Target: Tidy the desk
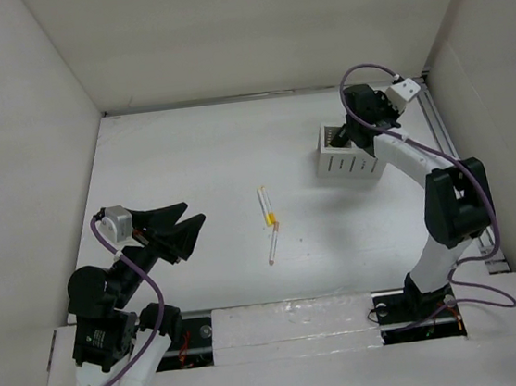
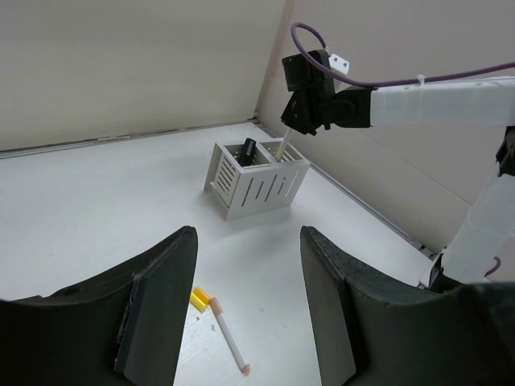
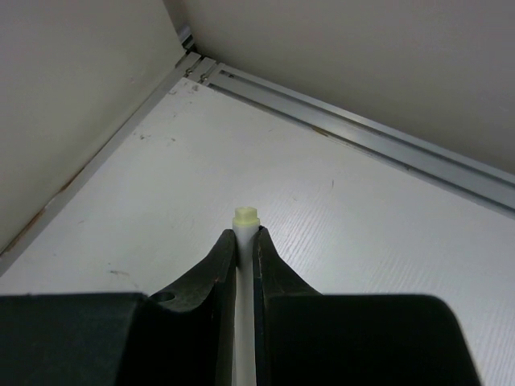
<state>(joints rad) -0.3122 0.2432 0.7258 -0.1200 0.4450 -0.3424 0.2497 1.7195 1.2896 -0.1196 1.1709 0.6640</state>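
1. The table (image 1: 188, 154) is the wide white surface between the wall panels. It carries a slotted pen holder (image 1: 347, 159) at its far right, near the rail.
2. The right hand (image 3: 245, 241) is clenched on a white pen (image 3: 245, 215) above the holder. The left wrist view shows the pen's lower end dipping into one compartment.
3. A dark item (image 2: 249, 150) stands in the other compartment.
4. The left hand (image 1: 186, 216) is released and grasps nothing. It hovers over the near-left part of the table.
5. Two loose pens lie mid-table, almost end to end: a yellow-ended pen (image 1: 265, 205) and an orange-tipped pen (image 1: 274, 244).
6. The tidying looks roughly half done — one item is stowed, one is going in, and two are not yet collected.
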